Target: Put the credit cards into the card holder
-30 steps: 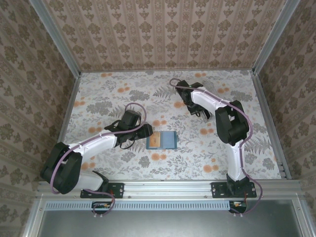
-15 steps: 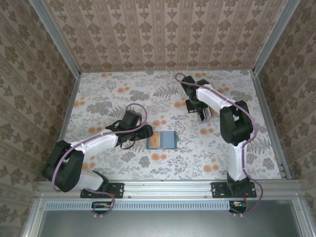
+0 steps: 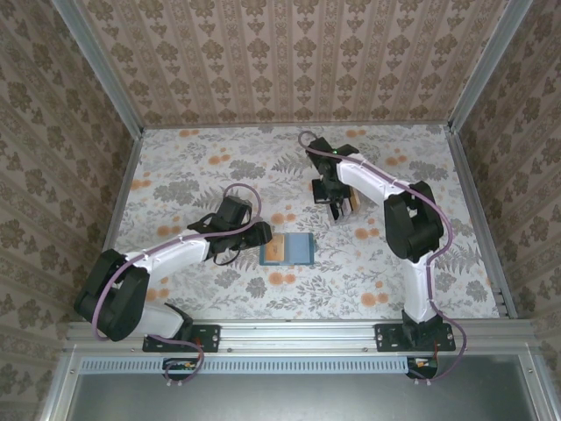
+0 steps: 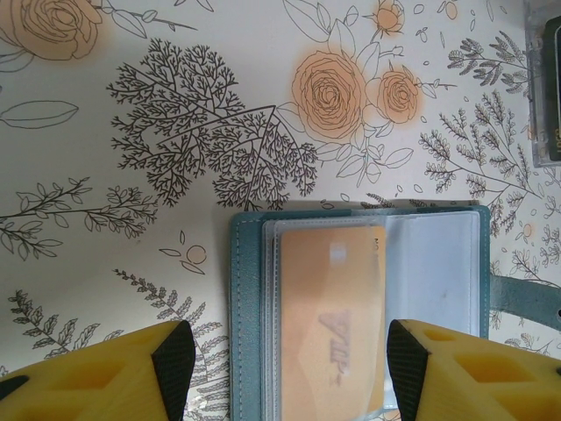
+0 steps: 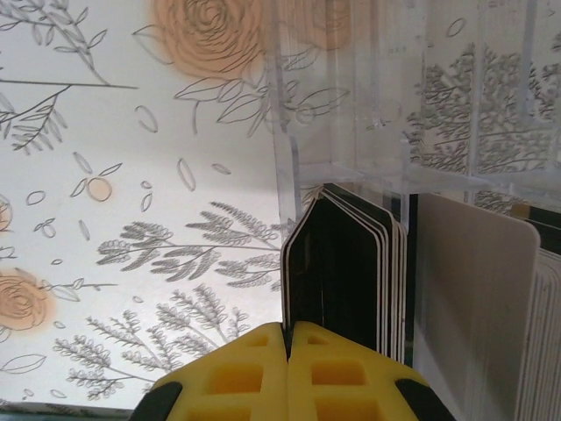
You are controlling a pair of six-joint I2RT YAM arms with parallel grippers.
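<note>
Pockets face up on the card holder (image 4: 246,298), which lies open and flat on the flowered table (image 4: 175,88) nearest the arm bases; we judge this lets a card slide in from above. The left gripper (image 4: 285,364) hovers over it with its yellow fingers (image 4: 166,360) spread wide, one to each side of the left-hand pocket, gripping nothing. We take this as readiness to steady the wallet. That pocket already holds a tan-yellow card (image 4: 333,316) behind clear film; the pocket beside it looks empty.

Farther out, the right gripper (image 5: 287,342) has its fingers pressed together on the top edge of a dark card (image 5: 302,263), the front one of a pack standing on edge in a clear stand (image 5: 351,105). That card bows away from the pack, which we read as the pull that frees it.

Counting: one holder, one card stowed in it, two pockets showing. In the stand there is one dark card pinched, with several more dark ones behind it, too tightly packed for us to number. One white card (image 5: 473,289) stands in the next compartment, with more pale edges beyond it.
</note>
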